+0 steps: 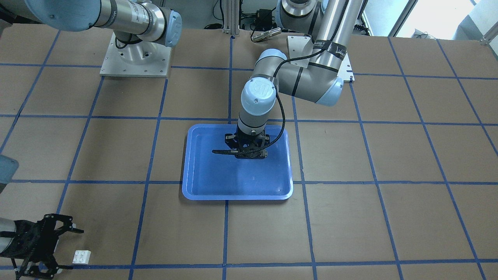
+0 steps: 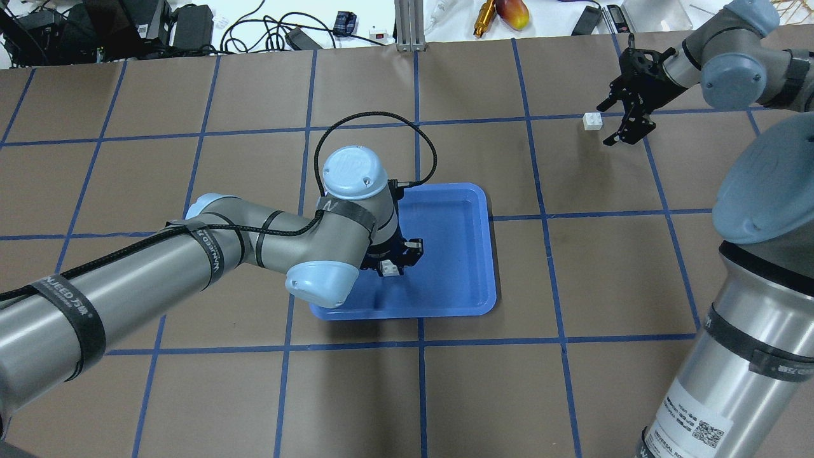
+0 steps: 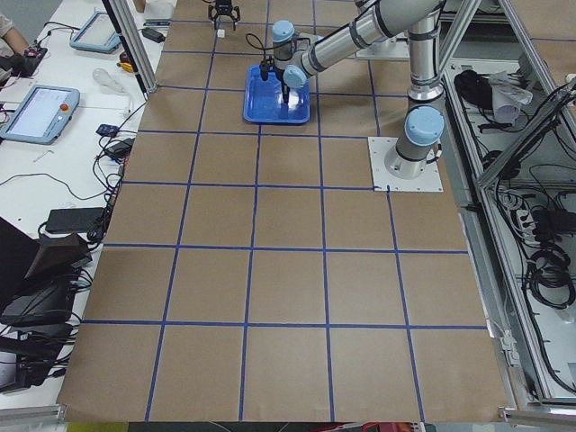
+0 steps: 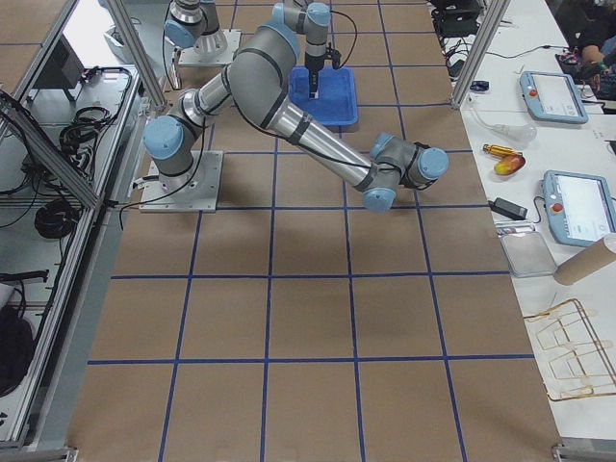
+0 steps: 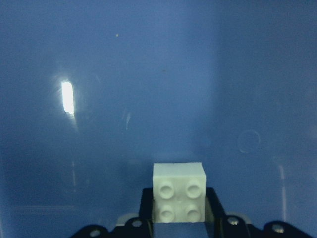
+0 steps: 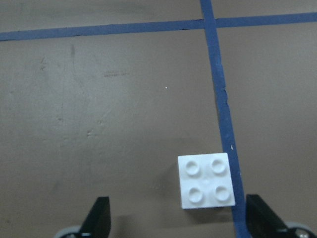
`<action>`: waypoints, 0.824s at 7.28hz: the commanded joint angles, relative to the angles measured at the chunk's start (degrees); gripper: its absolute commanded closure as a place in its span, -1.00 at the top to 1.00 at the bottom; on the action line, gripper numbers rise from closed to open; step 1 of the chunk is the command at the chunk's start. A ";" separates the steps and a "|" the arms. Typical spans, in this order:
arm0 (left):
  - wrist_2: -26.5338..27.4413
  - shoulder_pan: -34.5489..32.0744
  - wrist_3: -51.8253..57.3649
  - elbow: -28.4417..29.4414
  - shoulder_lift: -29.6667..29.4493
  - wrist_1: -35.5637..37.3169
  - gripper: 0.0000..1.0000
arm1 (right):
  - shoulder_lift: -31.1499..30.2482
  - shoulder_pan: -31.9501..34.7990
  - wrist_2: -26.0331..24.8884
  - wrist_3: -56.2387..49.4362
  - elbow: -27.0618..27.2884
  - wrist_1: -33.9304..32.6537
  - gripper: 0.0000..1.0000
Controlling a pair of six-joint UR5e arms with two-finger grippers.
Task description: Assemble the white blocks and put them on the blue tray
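The blue tray (image 1: 202, 171) lies at the table's middle, also in the overhead view (image 2: 470, 280). My left gripper (image 1: 246, 152) hangs low over the tray's inside, shut on one white block (image 5: 178, 192) that shows between its fingers above the blue floor. The gripper also shows from above (image 2: 392, 266). The second white block (image 2: 593, 121) lies on the brown table far from the tray, studs up (image 6: 206, 181), beside a blue tape line. My right gripper (image 2: 605, 124) is open around it, one finger (image 6: 99, 218) on each side, not touching. It also shows in the front-facing view (image 1: 76, 249) beside the block (image 1: 81, 256).
Blue tape lines grid the brown table. The arm bases (image 1: 136, 58) stand on the robot's side. Cables, a metal post (image 2: 407, 25) and a fruit (image 2: 512, 13) lie past the table's far edge. The left forearm (image 2: 191, 261) crosses the table left of the tray.
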 commanded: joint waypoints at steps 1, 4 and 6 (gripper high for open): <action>0.18 0.10 0.18 0.84 -0.48 -0.15 -1.00 | 0.12 0.09 0.29 -0.07 -0.03 -0.08 0.76; 0.36 0.19 0.09 0.93 -0.92 -0.07 0.39 | 0.12 0.09 0.30 0.02 -0.20 -0.08 0.48; 0.36 0.63 0.18 1.28 -0.31 -0.07 0.71 | 0.12 0.18 -0.14 0.10 -0.98 -0.17 -0.42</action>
